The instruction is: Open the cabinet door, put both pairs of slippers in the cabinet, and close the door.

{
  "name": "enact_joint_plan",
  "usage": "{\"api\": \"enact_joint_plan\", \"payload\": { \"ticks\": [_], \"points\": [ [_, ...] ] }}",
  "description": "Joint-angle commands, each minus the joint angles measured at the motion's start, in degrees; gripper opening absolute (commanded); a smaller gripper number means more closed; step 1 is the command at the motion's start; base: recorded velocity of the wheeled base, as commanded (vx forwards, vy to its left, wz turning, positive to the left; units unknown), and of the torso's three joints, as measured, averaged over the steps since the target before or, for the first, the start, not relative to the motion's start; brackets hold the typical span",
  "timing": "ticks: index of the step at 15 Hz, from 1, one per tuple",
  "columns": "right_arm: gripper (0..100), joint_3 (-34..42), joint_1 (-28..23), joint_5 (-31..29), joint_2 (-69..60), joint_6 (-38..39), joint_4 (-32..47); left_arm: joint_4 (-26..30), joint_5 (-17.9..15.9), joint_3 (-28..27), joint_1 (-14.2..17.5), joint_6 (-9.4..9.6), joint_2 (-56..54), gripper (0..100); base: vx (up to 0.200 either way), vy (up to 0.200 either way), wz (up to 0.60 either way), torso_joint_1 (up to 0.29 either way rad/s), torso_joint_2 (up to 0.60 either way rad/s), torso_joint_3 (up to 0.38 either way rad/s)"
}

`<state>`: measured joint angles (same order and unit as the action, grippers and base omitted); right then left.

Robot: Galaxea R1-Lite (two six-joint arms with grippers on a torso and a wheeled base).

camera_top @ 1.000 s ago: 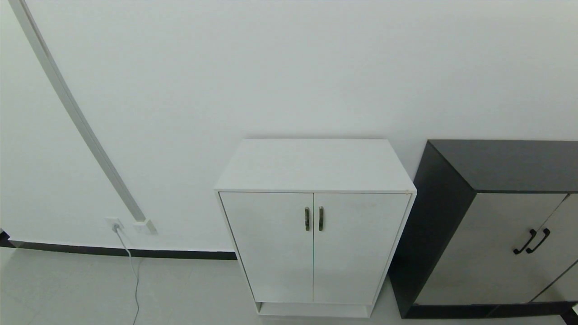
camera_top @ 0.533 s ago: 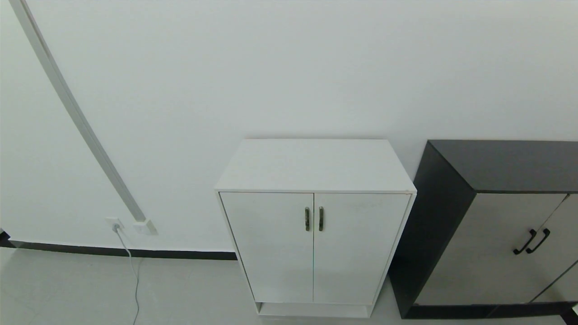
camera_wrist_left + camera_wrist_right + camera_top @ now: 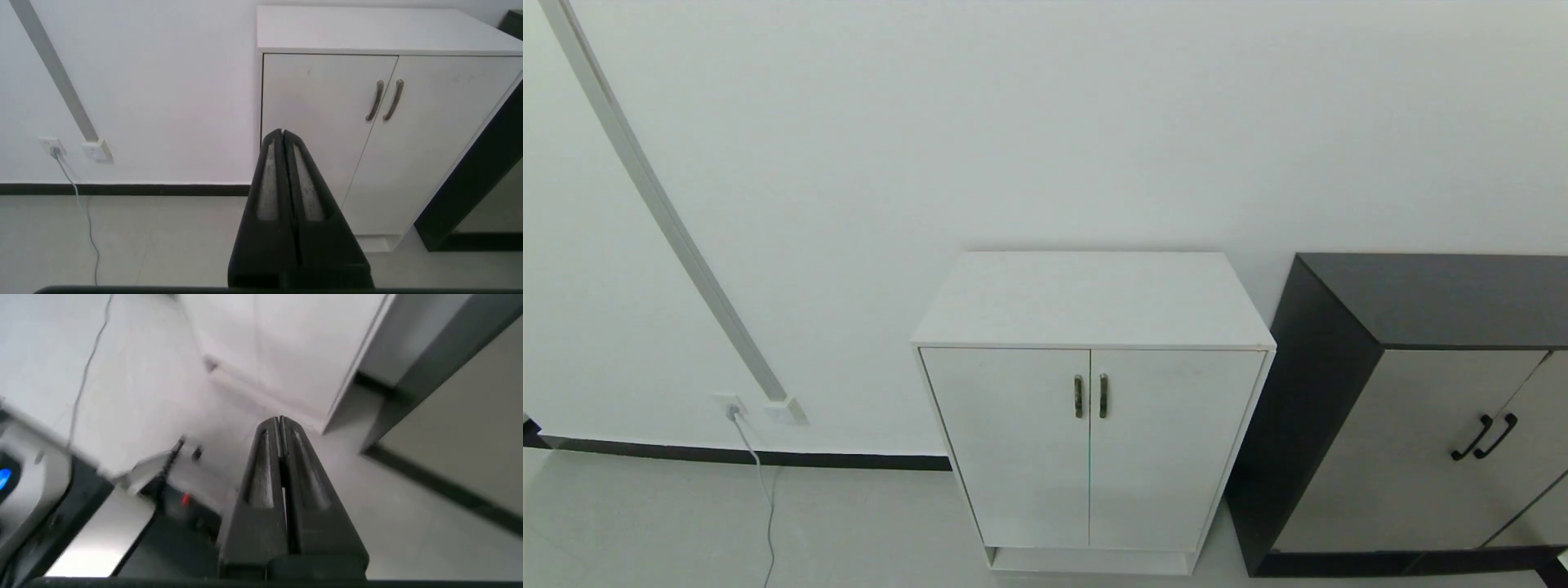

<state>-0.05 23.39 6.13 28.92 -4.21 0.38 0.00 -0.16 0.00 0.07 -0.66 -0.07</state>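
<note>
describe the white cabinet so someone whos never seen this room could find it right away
Along the white wall stand two two-door cabinets side by side. The white cabinet is the left one, between the wall socket and the black cabinet. Unlike its neighbour, it is white all over, with two short upright metal handles at the door seam.

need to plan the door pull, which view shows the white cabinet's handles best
The left wrist view: the handles look largest there, with their bowed shape clear. The head view shows both front on, as thin bars at the seam. The right wrist view catches the lower part of the white cabinet.
</note>
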Motion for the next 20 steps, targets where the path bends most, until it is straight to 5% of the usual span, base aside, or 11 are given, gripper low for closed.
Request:
{"api": "enact_joint_plan", "payload": {
  "ticks": [1,9,20],
  "points": [
    [0,0.0,0.6,0.0,-1.9,0.8,-0.1,0.0,0.0,0.0,0.0,-0.04,0.1,0,0.000,0.000,0.00,0.000,0.00,0.000],
    [0,0.0,-18.6,-0.8,-16.6,1.6,-0.2,0.0,0.0,0.0,0.0,-0.04,0.1,0,0.000,0.000,0.00,0.000,0.00,0.000],
    [0,0.0,-23.3,-0.9,-28.9,1.7,-0.2,0.0,0.1,0.0,0.0,-0.13,0.1,0,0.000,0.000,0.00,0.000,0.00,0.000]
  ]
}}
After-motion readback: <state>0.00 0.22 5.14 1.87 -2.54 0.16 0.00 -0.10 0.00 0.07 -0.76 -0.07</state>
